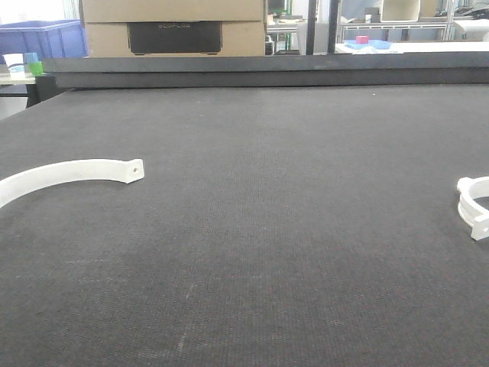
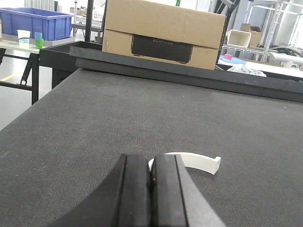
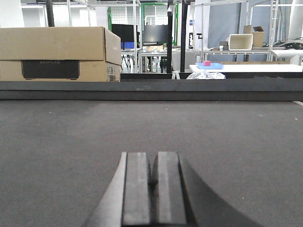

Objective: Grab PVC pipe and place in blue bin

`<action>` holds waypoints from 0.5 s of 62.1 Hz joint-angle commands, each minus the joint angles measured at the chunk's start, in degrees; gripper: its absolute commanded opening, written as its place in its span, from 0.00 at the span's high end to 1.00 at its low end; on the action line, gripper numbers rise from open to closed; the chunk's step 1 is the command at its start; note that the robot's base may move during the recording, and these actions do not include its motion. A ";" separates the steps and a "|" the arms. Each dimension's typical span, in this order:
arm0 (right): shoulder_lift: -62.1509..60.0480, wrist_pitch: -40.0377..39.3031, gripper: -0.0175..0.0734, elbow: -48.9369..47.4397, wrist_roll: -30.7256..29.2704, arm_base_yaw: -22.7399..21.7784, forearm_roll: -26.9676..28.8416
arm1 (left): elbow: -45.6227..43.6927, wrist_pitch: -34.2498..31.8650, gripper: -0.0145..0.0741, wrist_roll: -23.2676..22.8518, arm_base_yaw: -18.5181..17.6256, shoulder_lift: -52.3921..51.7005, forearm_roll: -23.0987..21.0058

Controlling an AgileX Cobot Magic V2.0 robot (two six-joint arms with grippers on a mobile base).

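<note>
Both closed: left gripper (image 2: 151, 189), right gripper (image 3: 154, 189) over dark felt tabletop (image 1: 267, 245), brown cardboard box (image 2: 161, 33) ahead; white ring-like PVC pipe (image 1: 479, 226) cut off.

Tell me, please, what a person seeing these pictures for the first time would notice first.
On the wide dark mat, two white pieces stand out: a long flat arc strip at the left and the thick-rimmed PVC pipe at the right edge. Behind stands a large cardboard box, the blue bin to its left. Both the left gripper and the right gripper are shut, holding nothing.
</note>
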 commanded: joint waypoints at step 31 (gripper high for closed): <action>-0.13 -0.95 0.99 -0.05 -0.03 -0.14 0.00 | -0.12 -0.95 0.96 -0.02 0.32 -0.31 0.00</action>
